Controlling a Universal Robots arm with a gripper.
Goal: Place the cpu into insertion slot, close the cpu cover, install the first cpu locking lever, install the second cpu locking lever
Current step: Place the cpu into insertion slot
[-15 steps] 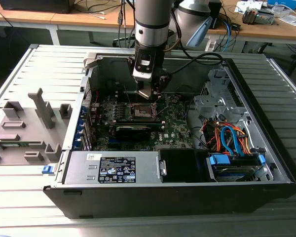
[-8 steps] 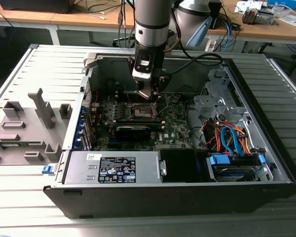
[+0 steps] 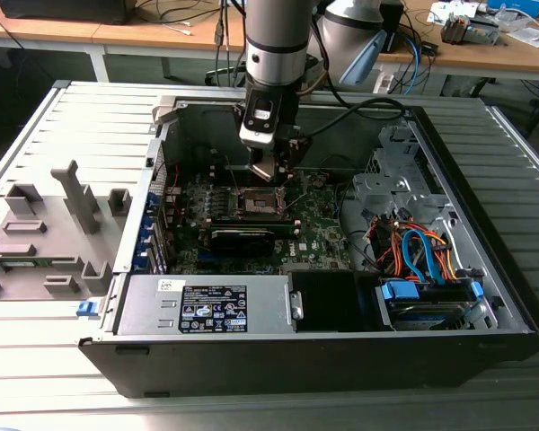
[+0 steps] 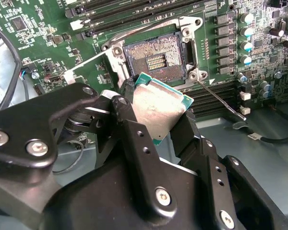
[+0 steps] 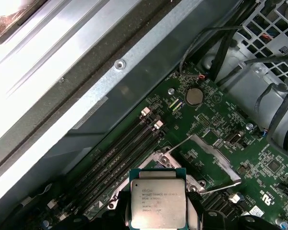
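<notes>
Cpu point(image 4: 158, 108) clamped by its edges in your gripper point(image 4: 157, 123), tilted, hanging near the bare insertion slot point(image 4: 156, 57), not touching; edge grip likely keeps its underside free for seating

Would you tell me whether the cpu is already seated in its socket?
No, in the second wrist view the gripper holds the cpu, and the socket shows its contact field bare.

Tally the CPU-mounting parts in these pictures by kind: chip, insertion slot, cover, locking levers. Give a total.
cpu, held in the gripper: 1
insertion slot, empty: 1
cpu cover, swung open: 1
locking levers, released: 2
Total: 5
</notes>
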